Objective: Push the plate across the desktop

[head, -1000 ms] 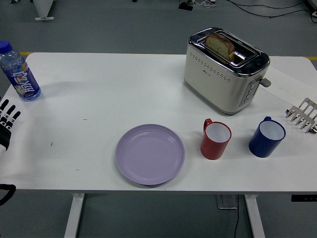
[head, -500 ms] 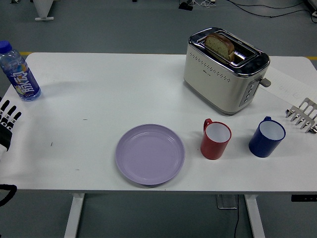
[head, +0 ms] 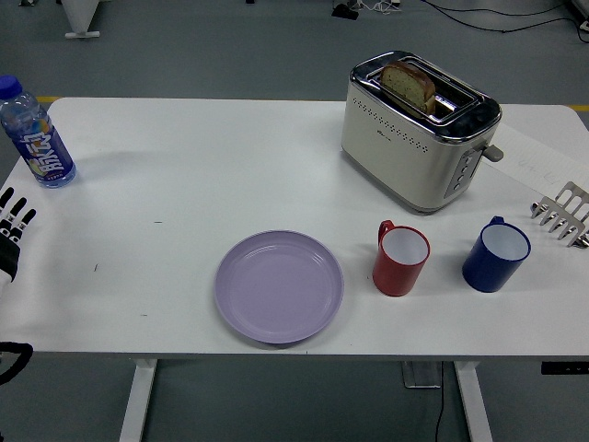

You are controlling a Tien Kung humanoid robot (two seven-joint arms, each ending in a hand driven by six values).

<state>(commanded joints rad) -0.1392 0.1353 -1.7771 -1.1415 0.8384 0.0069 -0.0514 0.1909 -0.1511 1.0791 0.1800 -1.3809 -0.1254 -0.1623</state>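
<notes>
Lilac and empty, the plate (head: 279,286) lies flat near the front edge of the white table (head: 212,166), with nothing touching it. Just to its right stands a red mug (head: 400,259), then a blue mug (head: 495,255), with a cream toaster (head: 416,133) holding a bread slice (head: 409,86) behind them. Far off at the left edge, the left robot hand (head: 13,228) shows spread fingers, holding nothing, near a water bottle (head: 35,135).
</notes>
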